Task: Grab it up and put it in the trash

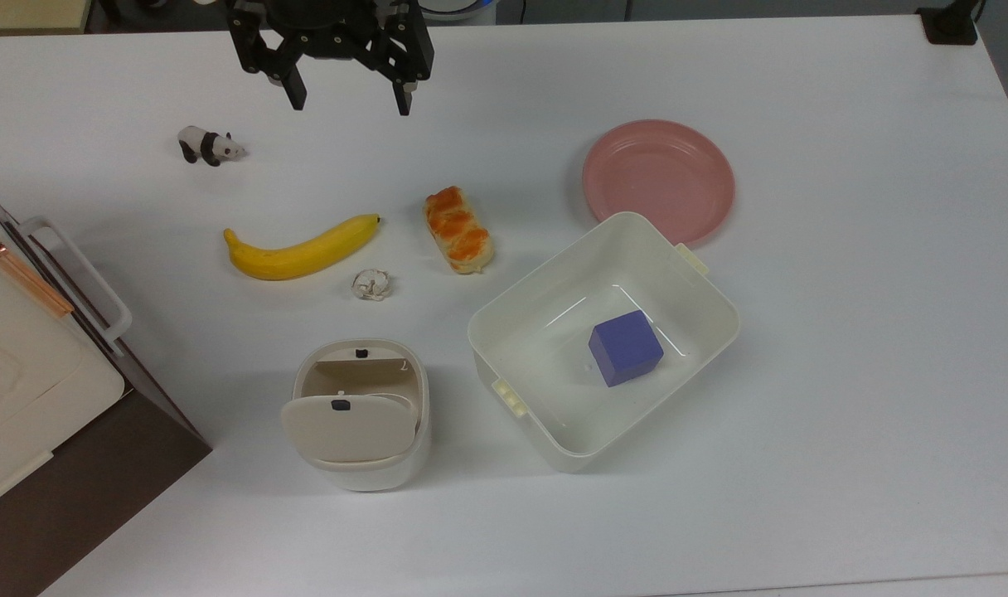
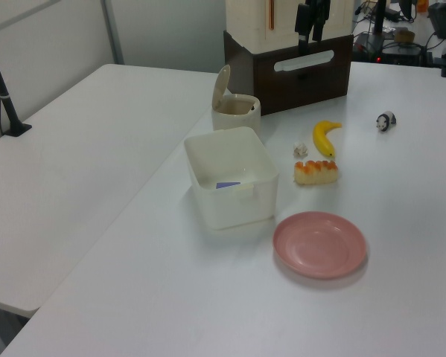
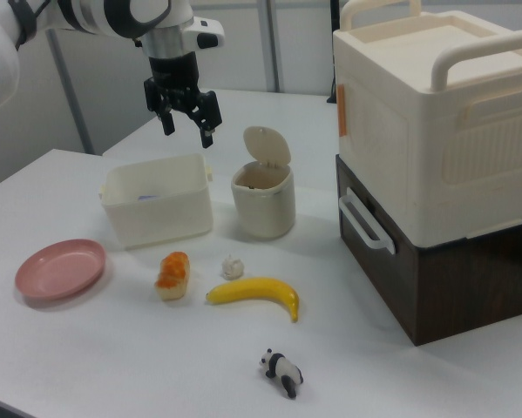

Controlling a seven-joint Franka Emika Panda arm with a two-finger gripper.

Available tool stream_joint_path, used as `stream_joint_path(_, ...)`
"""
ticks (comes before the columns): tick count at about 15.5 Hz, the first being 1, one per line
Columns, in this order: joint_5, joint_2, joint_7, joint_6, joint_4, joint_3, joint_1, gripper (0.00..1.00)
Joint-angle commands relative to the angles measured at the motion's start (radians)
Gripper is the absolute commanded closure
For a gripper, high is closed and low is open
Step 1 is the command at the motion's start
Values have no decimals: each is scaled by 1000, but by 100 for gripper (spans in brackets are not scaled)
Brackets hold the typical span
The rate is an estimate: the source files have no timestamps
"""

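Note:
The small crumpled whitish paper ball [image 1: 371, 284] [image 2: 301, 150] [image 3: 233, 266] lies on the white table, just below the banana's tip in the top view. The cream trash bin [image 1: 359, 414] [image 2: 235, 111] [image 3: 263, 200] stands a short way from the ball, its swing flap tilted up so the inside shows. My black gripper [image 1: 350, 106] [image 3: 186, 135] hangs open and holds nothing, high above the table at the top view's upper edge, well away from the ball. In the right view it hovers above the white tub.
A banana [image 1: 301, 250], an orange-glazed bread roll [image 1: 458, 230] and a toy panda [image 1: 210, 146] lie near the ball. A white tub [image 1: 537, 311] holds a blue cube [image 1: 626, 347]; a pink plate [image 1: 659, 181] sits beside it. A tall cream-and-brown box [image 1: 23, 356] stands beside the bin.

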State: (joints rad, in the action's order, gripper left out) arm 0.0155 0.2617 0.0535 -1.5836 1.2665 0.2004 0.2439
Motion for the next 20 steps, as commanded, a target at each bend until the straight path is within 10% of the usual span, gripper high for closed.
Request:
stream_joint_path(1, -15, -18, -21, 27, 8, -1, 6, 0)
stream_joint_path(20, -17, -13, -20, 14, 11, 1, 5, 0)
